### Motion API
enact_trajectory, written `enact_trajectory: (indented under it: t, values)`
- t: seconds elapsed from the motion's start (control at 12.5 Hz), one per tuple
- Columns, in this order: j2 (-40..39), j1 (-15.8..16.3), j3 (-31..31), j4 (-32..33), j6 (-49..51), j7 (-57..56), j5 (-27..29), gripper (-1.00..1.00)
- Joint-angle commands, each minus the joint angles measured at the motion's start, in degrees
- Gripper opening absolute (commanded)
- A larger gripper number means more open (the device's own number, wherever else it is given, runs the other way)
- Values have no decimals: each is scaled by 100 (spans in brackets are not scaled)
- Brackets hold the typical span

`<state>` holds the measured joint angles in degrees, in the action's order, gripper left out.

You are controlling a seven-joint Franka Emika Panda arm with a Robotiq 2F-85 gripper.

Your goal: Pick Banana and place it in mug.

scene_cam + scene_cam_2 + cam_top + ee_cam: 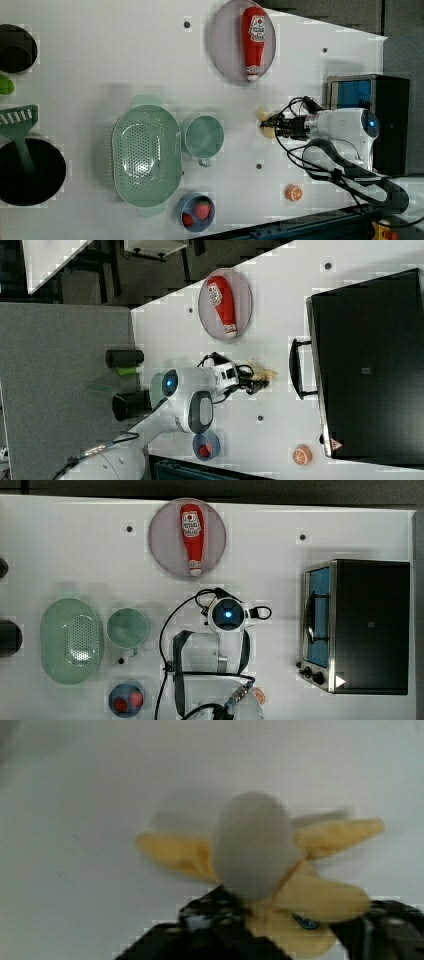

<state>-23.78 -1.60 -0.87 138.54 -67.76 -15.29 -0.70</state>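
Pincer (280, 930) half-closed, its fingers on either side of the peeled banana (260, 865), touching it.

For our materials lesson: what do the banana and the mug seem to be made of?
Banana: probably plush fabric, a toy; floppy, evenly coloured peel flaps around a pale grey core. Mug: probably matte plastic, though glazed ceramic is possible; uniform mint green with soft edges.

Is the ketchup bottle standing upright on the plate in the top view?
No, the ketchup bottle lies flat on the round plate, cap toward the arm.
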Motion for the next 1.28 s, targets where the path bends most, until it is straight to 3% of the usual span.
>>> enact_trajectory:
  t: [0.08,0.48,0.88,1.28]
  values:
    - [115,12,-1,-24,-192,-125,59,-26]
    - [1081,9,-46,12,276,-125,59,-26]
    - [2776,-8,-60,-323,2602,-121,58,-26]
    - [3679,20,32,-1146,4675,-34,59,-26]
